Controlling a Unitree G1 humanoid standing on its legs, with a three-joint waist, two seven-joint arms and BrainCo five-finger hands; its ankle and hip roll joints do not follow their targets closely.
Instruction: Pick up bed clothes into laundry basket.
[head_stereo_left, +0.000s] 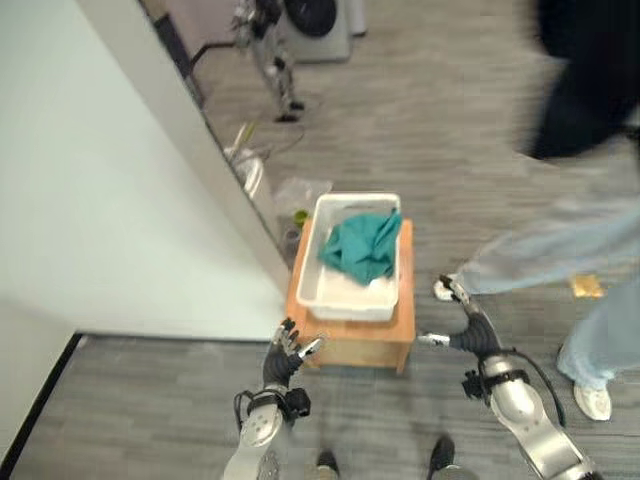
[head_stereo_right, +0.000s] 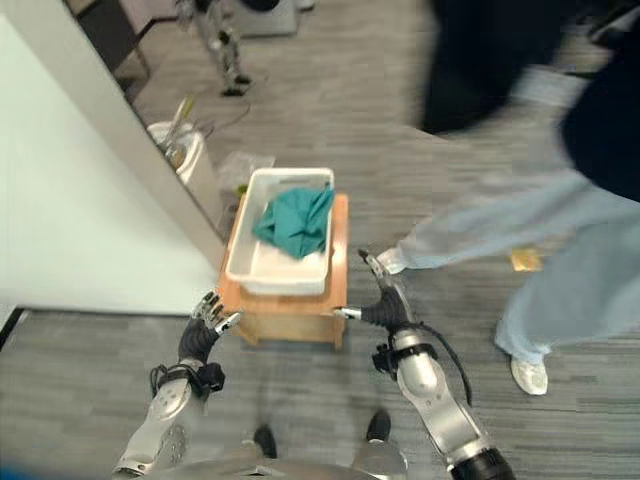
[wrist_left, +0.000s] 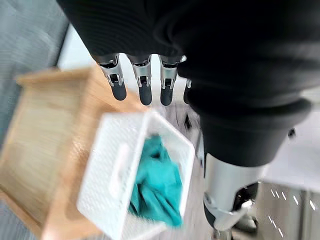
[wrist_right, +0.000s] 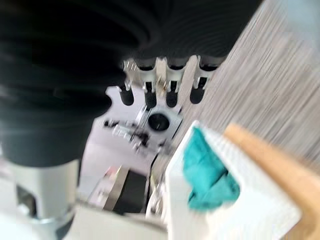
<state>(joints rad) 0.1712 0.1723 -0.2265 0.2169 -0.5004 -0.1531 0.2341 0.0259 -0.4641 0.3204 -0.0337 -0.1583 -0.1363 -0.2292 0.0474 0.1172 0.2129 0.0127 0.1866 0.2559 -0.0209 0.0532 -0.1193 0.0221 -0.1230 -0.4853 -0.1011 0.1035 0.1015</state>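
A teal cloth lies bunched in a white plastic basket that stands on a low wooden stand. The cloth and the basket also appear in the left wrist view, past the straight fingers. My left hand is open, low and just left of the stand's near corner. My right hand is open too, held to the right of the stand, holding nothing. In the right wrist view the cloth sits beyond the fingers.
A large white wall fills the left side. A person in pale blue trousers and white shoes stands close on the right. A machine and a small bin are at the far end of the grey floor.
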